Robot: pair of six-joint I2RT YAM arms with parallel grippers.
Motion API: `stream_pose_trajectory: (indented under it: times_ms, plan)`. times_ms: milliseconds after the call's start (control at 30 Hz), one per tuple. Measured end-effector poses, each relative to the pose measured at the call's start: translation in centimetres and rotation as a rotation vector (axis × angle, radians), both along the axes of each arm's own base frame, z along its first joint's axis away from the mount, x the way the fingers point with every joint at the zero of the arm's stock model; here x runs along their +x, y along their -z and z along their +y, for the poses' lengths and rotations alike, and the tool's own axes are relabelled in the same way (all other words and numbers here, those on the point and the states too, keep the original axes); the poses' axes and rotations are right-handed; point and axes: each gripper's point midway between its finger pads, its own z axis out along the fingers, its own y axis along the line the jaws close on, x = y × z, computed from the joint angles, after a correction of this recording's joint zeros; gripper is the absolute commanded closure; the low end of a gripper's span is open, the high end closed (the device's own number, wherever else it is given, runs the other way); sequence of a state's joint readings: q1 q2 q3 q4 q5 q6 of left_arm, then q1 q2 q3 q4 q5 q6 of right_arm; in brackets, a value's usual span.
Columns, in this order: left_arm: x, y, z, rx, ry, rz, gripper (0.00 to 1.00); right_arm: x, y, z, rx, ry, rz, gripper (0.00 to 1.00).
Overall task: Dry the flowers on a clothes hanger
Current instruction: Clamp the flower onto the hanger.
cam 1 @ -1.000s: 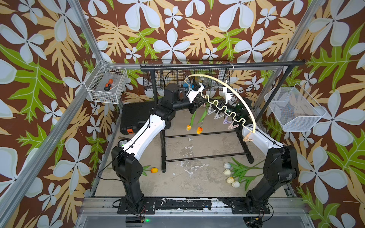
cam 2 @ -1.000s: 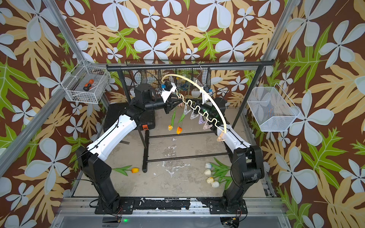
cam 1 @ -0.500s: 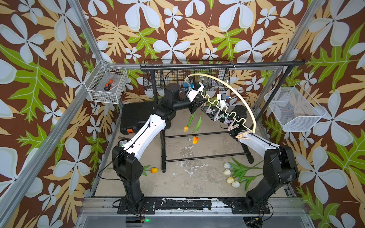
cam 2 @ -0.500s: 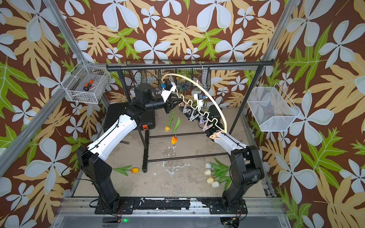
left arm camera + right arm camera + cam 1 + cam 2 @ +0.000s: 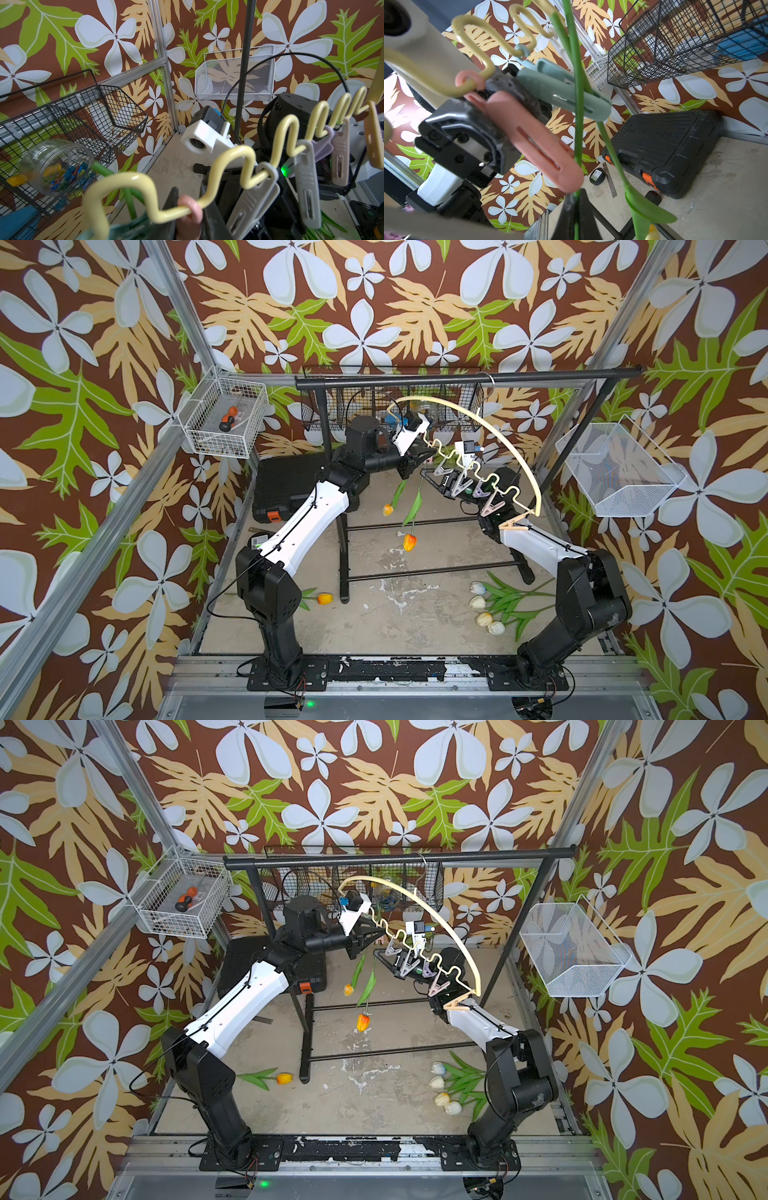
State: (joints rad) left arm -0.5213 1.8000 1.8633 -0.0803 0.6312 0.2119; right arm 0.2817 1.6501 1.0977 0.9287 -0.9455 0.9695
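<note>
Three orange tulips [image 5: 409, 542], two hanging head-down; four white tulips [image 5: 484, 618] lying.

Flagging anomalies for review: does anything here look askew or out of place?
The clothes hanger hangs askew, angled away from the rack bar. One orange tulip lies apart on the floor near the left arm's base.

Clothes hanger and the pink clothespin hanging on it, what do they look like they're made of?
Clothes hanger: probably wire under a smooth, cream-yellow plastic coating; thin, tightly bent waves with a soft sheen. Pink clothespin: matte moulded plastic, by its rounded edges and slot.
</note>
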Motion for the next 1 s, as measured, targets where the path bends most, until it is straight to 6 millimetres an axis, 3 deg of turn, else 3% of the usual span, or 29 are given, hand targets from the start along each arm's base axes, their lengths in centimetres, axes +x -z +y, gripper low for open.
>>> stream_pose_trajectory:
  times_ms: [433,633,1000]
  plan:
    - [0.3,0.0,0.4,-0.001,-0.008,-0.001,0.78,-1.1,0.0,-0.1,-0.007,-0.016,0.004,1.00]
    - [0.3,0.0,0.4,-0.001,-0.005,0.000,0.54,-1.3,-0.1,-0.1,-0.010,-0.022,0.001,1.00]
    - [0.0,-0.1,0.5,-0.005,-0.009,0.009,0.33,-1.1,-0.4,-0.1,-0.014,-0.020,-0.003,0.99]
